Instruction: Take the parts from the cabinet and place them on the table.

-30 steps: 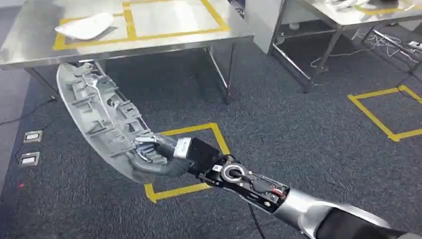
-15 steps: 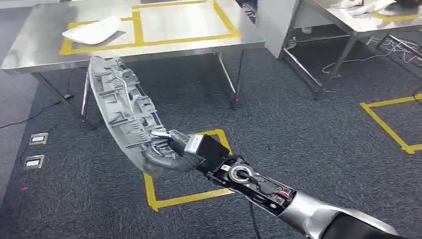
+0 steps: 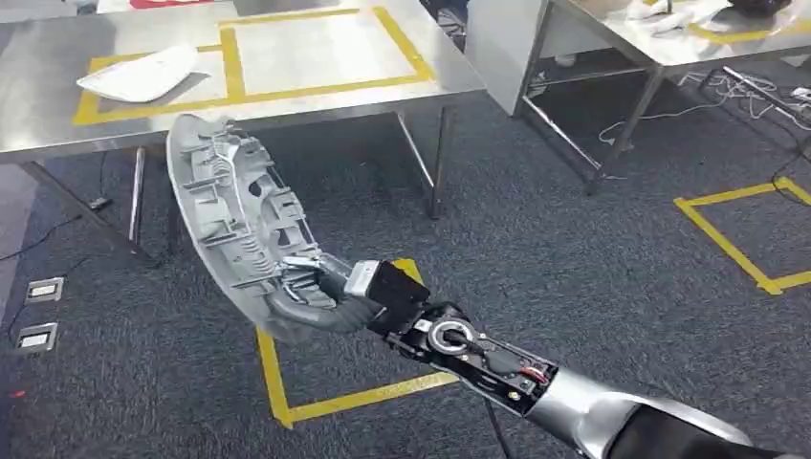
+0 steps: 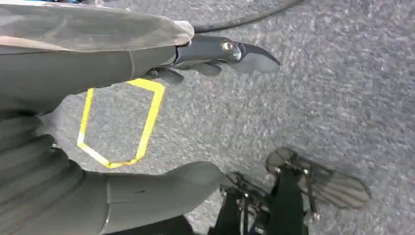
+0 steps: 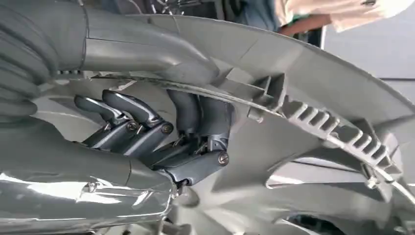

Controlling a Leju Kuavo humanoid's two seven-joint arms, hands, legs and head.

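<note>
A large curved grey plastic part (image 3: 225, 206), ribbed on its inner side, hangs in the air in front of the steel table (image 3: 38, 110). My right hand (image 3: 320, 296) grips its lower end, and its upper end reaches up near the table's front edge. In the right wrist view the fingers (image 5: 147, 129) curl round a rib of the part (image 5: 313, 98). A white part (image 3: 139, 75) lies on the table inside a yellow tape frame. My left hand (image 4: 73, 68) hangs over the carpet, thumb and fingers apart, holding nothing.
A second steel table (image 3: 669, 43) stands at the back right with loose cables (image 3: 756, 91) on the floor beside it. Yellow tape squares (image 3: 287, 402) (image 3: 736, 239) mark the dark carpet. Floor sockets (image 3: 38, 287) sit at the left.
The whole view has shifted, so the camera moved. The grey part stays in my right hand and now stands a little more upright in the view, with its upper end still near the table's front edge.
</note>
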